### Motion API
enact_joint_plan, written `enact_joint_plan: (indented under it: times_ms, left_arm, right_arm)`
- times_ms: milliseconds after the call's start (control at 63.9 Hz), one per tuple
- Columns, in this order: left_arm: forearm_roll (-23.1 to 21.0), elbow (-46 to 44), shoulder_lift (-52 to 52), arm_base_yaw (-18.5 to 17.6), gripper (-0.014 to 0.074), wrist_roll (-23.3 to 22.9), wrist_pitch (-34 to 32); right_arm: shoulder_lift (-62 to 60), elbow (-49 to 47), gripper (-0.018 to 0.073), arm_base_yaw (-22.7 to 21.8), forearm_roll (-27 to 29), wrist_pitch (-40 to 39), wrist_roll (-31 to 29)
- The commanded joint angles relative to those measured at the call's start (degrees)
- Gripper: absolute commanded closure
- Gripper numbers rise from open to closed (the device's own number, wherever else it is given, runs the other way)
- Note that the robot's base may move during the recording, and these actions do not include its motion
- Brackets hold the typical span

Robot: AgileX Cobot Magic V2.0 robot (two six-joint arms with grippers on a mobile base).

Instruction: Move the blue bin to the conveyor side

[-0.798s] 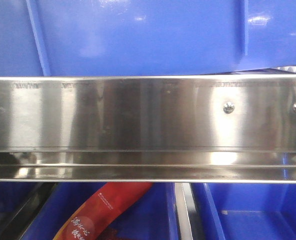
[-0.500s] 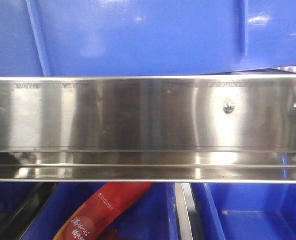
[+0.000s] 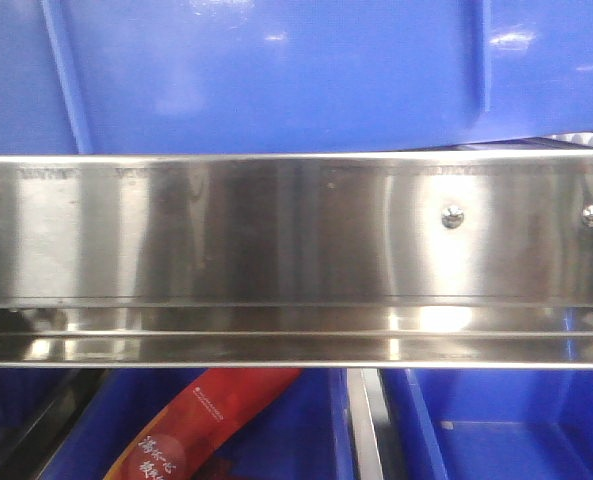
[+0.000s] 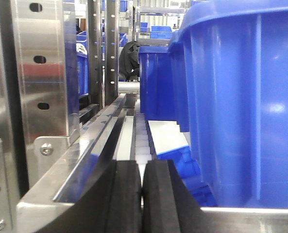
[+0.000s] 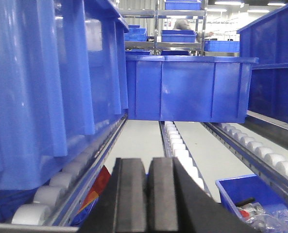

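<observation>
The blue bin point(image 3: 276, 80) fills the top of the front view, its glossy ribbed wall just above a steel rail. In the left wrist view the blue bin point(image 4: 241, 107) stands close on the right of my left gripper point(image 4: 142, 165), which is shut and holds nothing. In the right wrist view the blue bin point(image 5: 37, 87) rests on white rollers to the left of my right gripper point(image 5: 148, 162), also shut and holding nothing. Neither gripper touches the bin. The dark mesh conveyor side is out of view.
A shiny stainless rail point(image 3: 296, 250) with screws crosses the front view. Below it are other blue bins point(image 3: 506, 430), one holding a red printed packet point(image 3: 206, 420). A steel upright frame point(image 4: 32, 97) stands left. Another blue bin point(image 5: 187, 87) sits ahead on roller tracks point(image 5: 180, 145).
The front view has shifted slightly: the bin's rib and the rail's screws sit a little further left, and the rail a touch lower.
</observation>
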Motion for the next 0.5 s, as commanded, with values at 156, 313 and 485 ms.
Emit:
enact_joint_plan:
  times_ms: [156,313,485]
  left_arm:
    - [0.09,-0.10,-0.17,0.25,0.0594,-0.27,-1.15]
    - [0.09,-0.10,-0.17,0.25,0.0594,-0.27,-1.15]
    - [0.39,-0.10,-0.17,0.25,0.0594,-0.27,-1.54]
  right_arm:
    - [-0.20,0.00,0.0648,-0.35,0.35,-1.37,-0.43]
    - [-0.20,0.00,0.0648,-0.35,0.35,-1.37,-0.43]
    - [-0.20,0.00,0.0648,-0.35,0.35,-8.81,-0.43]
